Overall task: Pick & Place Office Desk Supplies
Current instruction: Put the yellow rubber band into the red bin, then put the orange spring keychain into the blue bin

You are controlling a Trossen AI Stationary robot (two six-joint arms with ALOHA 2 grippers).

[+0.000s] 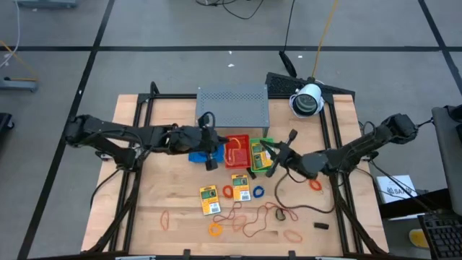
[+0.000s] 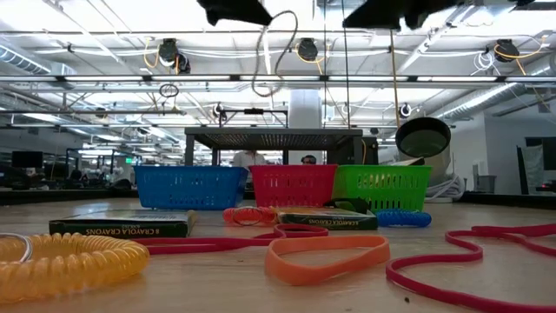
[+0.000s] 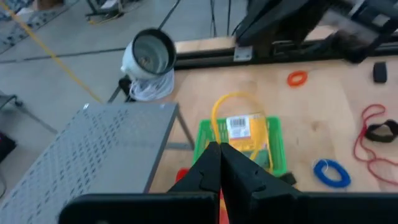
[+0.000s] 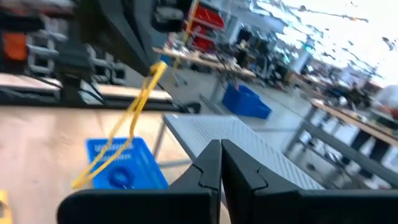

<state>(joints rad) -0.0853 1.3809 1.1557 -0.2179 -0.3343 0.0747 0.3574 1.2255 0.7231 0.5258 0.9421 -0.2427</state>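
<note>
Above the three small trays, in front of the grey perforated shelf (image 1: 232, 105), we see both grippers. The left gripper (image 1: 210, 160) is over the blue tray (image 1: 196, 155), and in its wrist view its two fingers (image 3: 211, 169) are pressed together with a yellow rubber band (image 3: 231, 119) hanging in a loop in front of them; whether the fingers really pinch the band, we cannot tell. The right gripper (image 1: 264, 150) is over the green tray (image 1: 268, 142), and its fingers (image 4: 214, 163) are also closed against each other; a yellow band (image 4: 134, 115) hangs close to them, but a grip on it is not visible.

One yellow-and-green packet (image 3: 245, 132) lies inside the green tray. The red tray (image 1: 237, 152) stands between the other two. On the wooden table (image 1: 151, 188) nearer to the front edge, two more packets lie flat: one (image 1: 209, 199) on the left, one (image 1: 240, 185) beside it. Around them we see a blue ring (image 1: 259, 191), an orange ring (image 1: 215, 229), another orange ring (image 1: 315, 184) under the right arm, several thin red rubber bands (image 1: 253, 220) in a tangle, and a small black piece (image 1: 320, 226) at the right.
</note>
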